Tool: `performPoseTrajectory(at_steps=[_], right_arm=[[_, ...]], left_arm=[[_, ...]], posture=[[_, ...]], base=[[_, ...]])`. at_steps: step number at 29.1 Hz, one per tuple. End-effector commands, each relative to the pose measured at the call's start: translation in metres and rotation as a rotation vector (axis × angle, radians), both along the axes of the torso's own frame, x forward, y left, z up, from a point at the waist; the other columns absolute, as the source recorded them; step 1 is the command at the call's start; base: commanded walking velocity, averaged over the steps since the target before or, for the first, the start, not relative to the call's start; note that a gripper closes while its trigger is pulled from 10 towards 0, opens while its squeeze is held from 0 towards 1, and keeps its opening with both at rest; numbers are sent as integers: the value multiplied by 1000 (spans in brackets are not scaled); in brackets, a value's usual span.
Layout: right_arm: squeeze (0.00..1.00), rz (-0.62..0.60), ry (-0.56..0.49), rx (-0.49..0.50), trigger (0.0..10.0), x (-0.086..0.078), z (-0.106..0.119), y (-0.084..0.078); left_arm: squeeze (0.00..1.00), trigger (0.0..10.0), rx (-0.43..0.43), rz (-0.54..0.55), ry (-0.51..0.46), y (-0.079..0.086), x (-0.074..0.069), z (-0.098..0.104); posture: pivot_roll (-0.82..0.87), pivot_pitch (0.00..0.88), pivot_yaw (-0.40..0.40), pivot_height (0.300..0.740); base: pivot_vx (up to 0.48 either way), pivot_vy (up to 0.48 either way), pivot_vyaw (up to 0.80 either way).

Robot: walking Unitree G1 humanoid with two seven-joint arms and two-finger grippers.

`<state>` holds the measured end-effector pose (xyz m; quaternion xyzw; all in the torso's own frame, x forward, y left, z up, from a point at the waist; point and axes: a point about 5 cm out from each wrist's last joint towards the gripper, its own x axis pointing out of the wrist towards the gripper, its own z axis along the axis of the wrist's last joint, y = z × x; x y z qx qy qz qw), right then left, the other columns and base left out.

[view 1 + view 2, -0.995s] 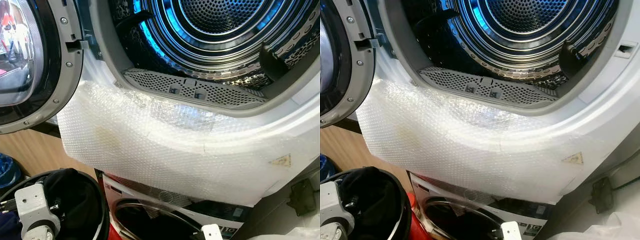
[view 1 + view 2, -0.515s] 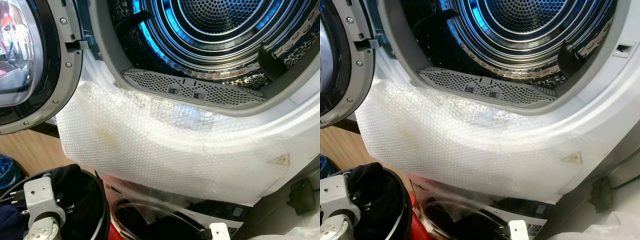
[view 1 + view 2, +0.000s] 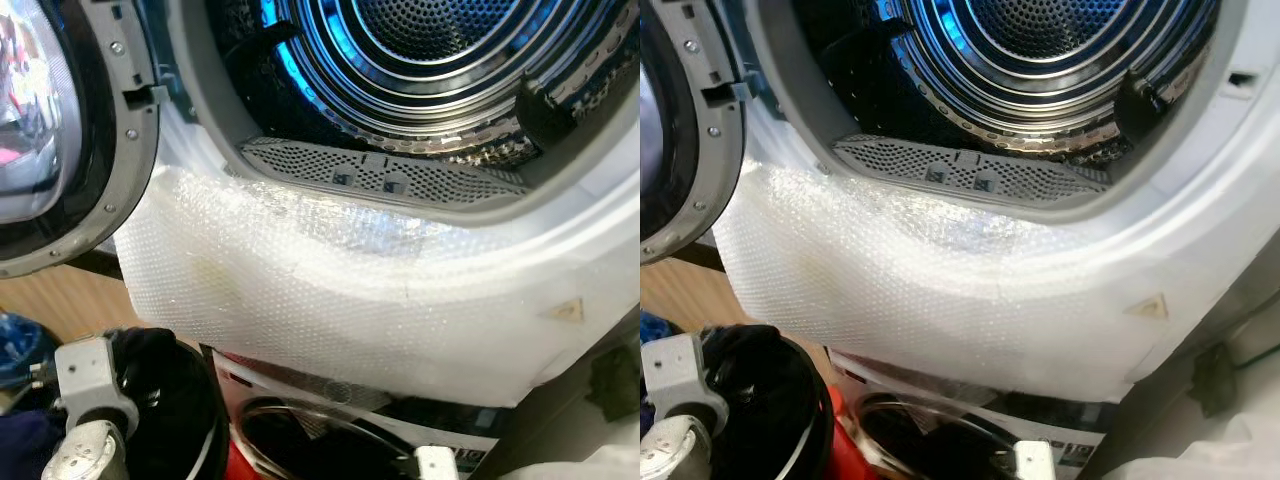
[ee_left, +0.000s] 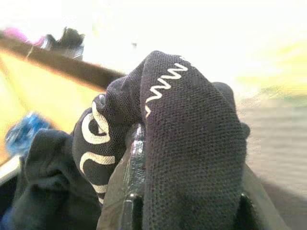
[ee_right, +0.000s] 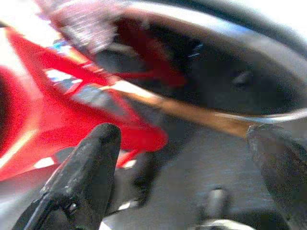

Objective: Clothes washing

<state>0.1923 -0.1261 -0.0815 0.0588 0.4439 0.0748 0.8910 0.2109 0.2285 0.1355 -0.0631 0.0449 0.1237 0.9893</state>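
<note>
Below the open drum (image 3: 440, 60) and its bubble wrap (image 3: 330, 290), the left gripper (image 4: 187, 158) pinches a black garment (image 4: 192, 143) (white squiggles on it) over the black basket (image 3: 195, 420). Lower still, the right gripper (image 5: 184, 158) hangs with fingers spread apart.

One open drum (image 3: 430, 60) fills the upper frame, with one door (image 3: 60, 140) at the upper left. One bubble wrap sheet (image 3: 330, 290) crosses the middle. One second machine (image 3: 330, 440) sits at the bottom. One dark garment (image 4: 187, 143) and one basket (image 3: 190, 420) are at the lower left.
</note>
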Motion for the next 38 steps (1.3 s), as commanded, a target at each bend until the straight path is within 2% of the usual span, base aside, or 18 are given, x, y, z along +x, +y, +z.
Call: performPoseTrajectory(at_steps=[1,4,5,6,7,8,9,10,12,13,15,18,21,22,25,32,35,38], right_arm=[[0,13,23,-7,10000,-5,-3,0],[0,56,43,0,10000,-12,-6,8],[0,61,45,1,10000,-13,-6,9],[0,86,52,3,10000,-15,-7,12],[0,92,53,4,10000,-15,-7,13],[0,103,54,6,10000,-15,-7,14],[0,104,52,7,10000,-14,-6,12],[0,104,52,7,10000,-14,-6,12],[0,102,49,3,10000,-12,-6,10],[0,96,39,-16,10000,-8,-4,4],[0,90,34,-24,10000,-5,-3,1],[0,40,7,-22,10000,5,2,-6],[0,18,-4,-13,10000,9,4,-5],[0,18,-4,-13,10000,9,4,-5],[0,14,-5,-4,10000,9,4,-3],[0,22,13,1,10000,2,0,1],[0,17,21,2,10000,-1,-1,1],[0,-3,17,14,10000,0,0,1]], left_arm=[[0,0,12,-125,-83,-9,-17,18],[0,0,-51,-166,-110,-10,-42,23],[0,0,-63,-167,-112,-9,-44,23],[0,0,-91,-319,-76,-18,-56,21],[0,0,-98,-362,-65,-21,-58,21],[0,0,-104,-481,-34,-28,-65,20],[0,0,-205,-699,0,-37,-78,24],[0,0,-205,-699,0,-37,-78,24],[0,0,-243,-799,6,-40,-81,29],[0,0,-218,-921,-16,-39,-71,41],[0,0,-208,-968,-27,-40,-67,46],[0,0,-170,-1190,-87,-51,-52,68],[0,0,-186,-1342,-115,-58,-48,82],[0,0,-186,-1342,-115,-58,-48,82],[0,0,-153,-1499,-81,-66,-43,90],[0,0,-88,-1684,-86,-73,-32,109],[0,0,-16,-1754,-105,-73,-25,123],[0,0,86,-1770,-184,-73,-11,142]], posture=[[358,0,99,740],[414,0,90,740],[414,0,90,740],[433,0,80,740],[437,0,77,740],[439,0,65,740],[437,0,61,740],[437,0,61,740],[436,0,50,740],[420,0,42,740],[418,0,40,740],[393,0,39,740],[368,0,35,740],[368,0,35,740],[366,0,25,740],[372,0,31,740],[361,0,39,740],[344,0,43,740]], base=[[0,0,0],[0,0,0],[0,0,0],[0,0,0],[0,0,0],[0,0,0],[0,0,0],[0,0,0],[0,0,0],[0,0,0],[0,0,0],[0,0,0],[0,0,0],[0,0,0],[0,0,0],[0,0,0],[0,0,0],[0,0,0]])
